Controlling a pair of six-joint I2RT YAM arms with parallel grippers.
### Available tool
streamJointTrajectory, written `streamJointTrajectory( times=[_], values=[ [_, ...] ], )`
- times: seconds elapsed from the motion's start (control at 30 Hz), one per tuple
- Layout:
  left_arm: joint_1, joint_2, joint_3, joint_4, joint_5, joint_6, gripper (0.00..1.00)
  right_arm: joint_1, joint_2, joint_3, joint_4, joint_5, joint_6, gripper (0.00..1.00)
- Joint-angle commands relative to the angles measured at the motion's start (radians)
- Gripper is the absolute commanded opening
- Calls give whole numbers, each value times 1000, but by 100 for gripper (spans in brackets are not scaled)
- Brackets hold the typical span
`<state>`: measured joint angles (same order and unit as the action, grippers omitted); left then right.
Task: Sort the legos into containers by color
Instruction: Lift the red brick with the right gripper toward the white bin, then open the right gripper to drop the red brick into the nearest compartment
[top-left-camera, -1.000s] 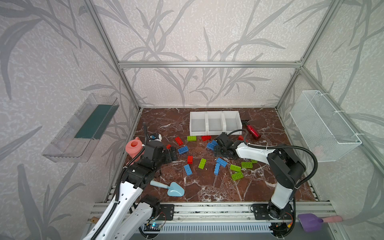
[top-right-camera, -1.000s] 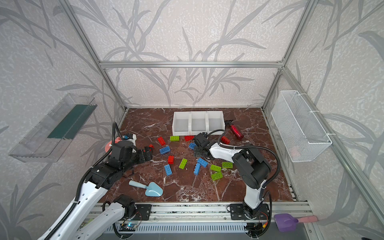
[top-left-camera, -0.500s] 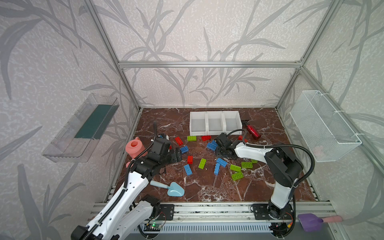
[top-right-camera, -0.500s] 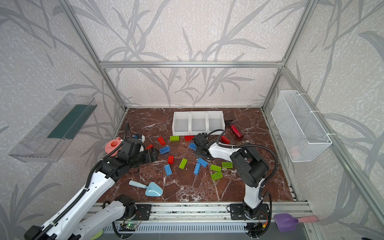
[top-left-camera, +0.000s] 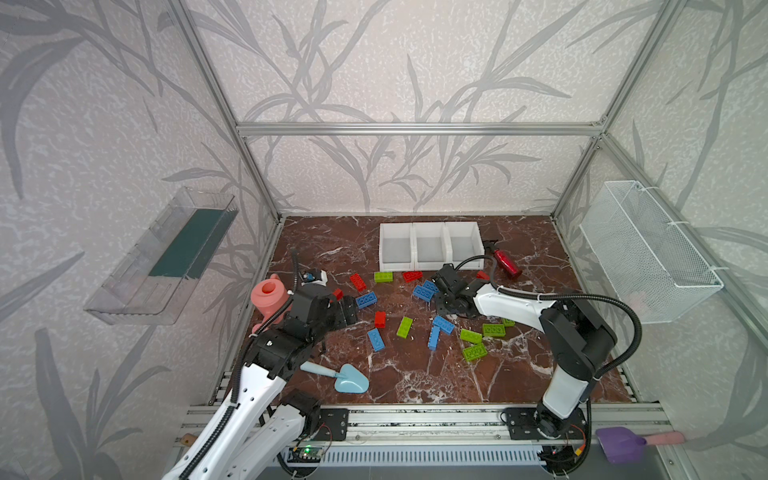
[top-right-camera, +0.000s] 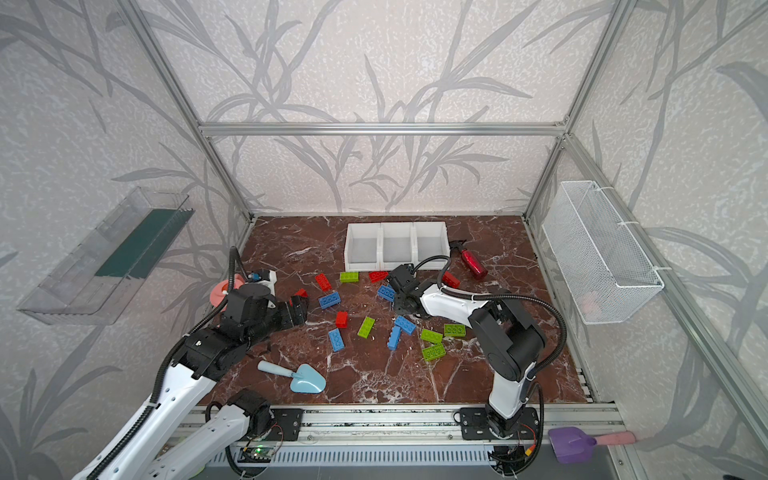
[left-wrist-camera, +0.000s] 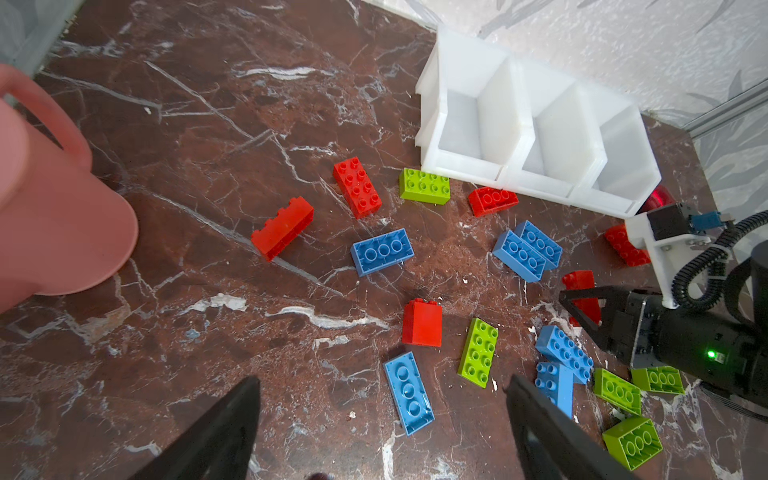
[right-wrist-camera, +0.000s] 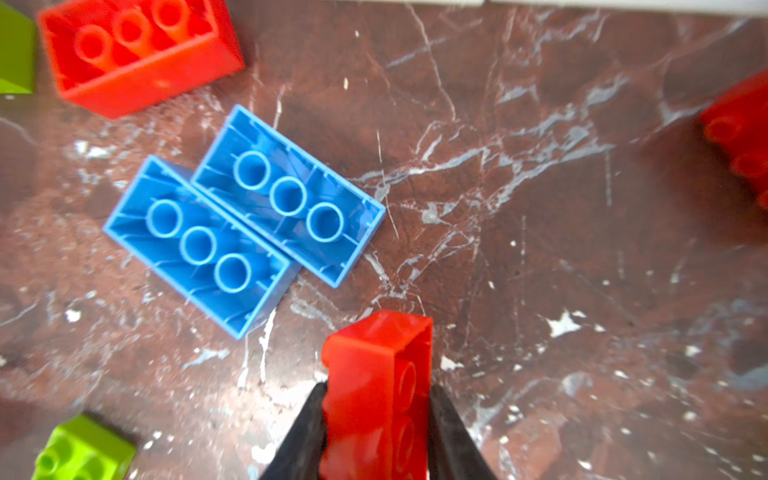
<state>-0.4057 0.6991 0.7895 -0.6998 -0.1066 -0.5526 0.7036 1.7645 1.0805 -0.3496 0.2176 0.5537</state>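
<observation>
right pincer (right-wrist-camera: 377, 388) clamped on red brick (right-wrist-camera: 374, 357). left pincer (left-wrist-camera: 381, 380) wide, over bench (top-left-camera: 415, 382) left of centre. other legos (top-left-camera: 405, 327) scattered mid-frame in a top view; containers (top-left-camera: 430, 262) upper centre, behind them.

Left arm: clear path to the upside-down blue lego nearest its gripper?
Probably yes. The left gripper is open and empty; the blue lego lies just ahead of it, apart from its neighbours, nothing in between.
</observation>
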Motion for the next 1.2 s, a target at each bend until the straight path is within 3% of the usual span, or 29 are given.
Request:
streamJointTrajectory(
  times=[0.0,0.3,0.53,0.93,1.17],
  values=[
    [-3,-44,-8,-1,-71,-4,92,4,-53,62,-40,-24,-72,16],
    [10,-35,6,-18,-65,8,93,1,39,359,-75,-200,-203,16],
    [22,0,14,-27,-48,14,92,-11,295,751,-143,-290,-242,17],
    [26,46,14,-28,-16,12,92,-50,764,1449,-356,-307,-244,18],
    [25,71,14,-25,9,20,90,-84,842,1520,-340,-318,-223,25]
  ],
)
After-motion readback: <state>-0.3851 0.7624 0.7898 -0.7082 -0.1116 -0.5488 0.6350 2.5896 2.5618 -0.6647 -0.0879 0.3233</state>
